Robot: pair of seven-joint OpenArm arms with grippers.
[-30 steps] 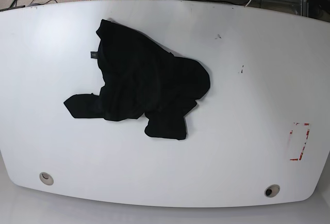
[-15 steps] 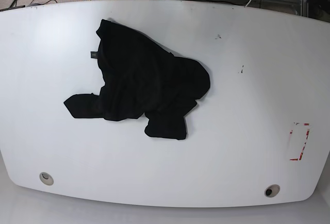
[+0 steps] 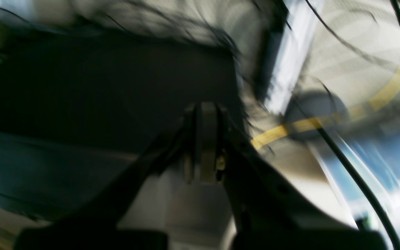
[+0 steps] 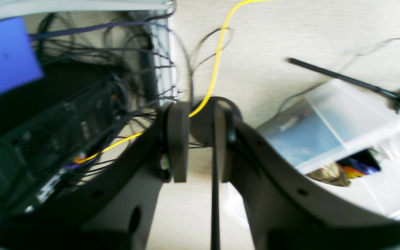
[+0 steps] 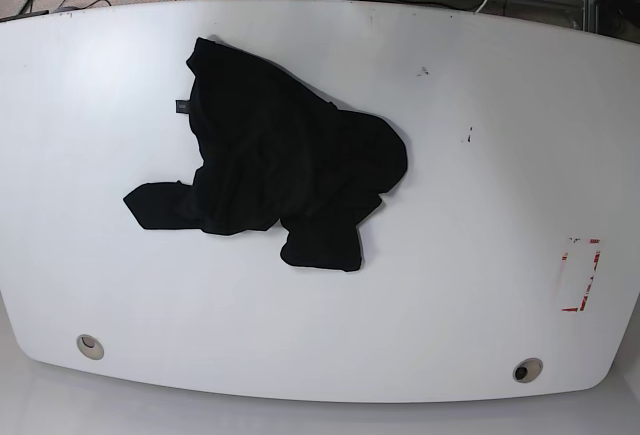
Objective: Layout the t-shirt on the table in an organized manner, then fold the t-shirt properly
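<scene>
Base view shows the black t-shirt [image 5: 275, 170] crumpled left of centre on the white table [image 5: 480, 155], long axis running far-left to near-right, one sleeve poking out left. Neither arm is over the table yet. Left gripper [image 3: 202, 146] looks pressed together and right gripper [image 4: 200, 139] slightly parted, both empty, so I'd open them wide, grab 2 separate edges and pull apart to flatten it.

The base view is bright, sharp and evenly lit; the glossy table [image 5: 480, 185] shows soft sheen, thin shadows, and edges bowed by wide-angle distortion. The t-shirt [image 5: 270, 165] reads as near-featureless black. The left wrist view is dim and heavily motion-smeared; the right wrist view is brighter, moderately blurred
</scene>
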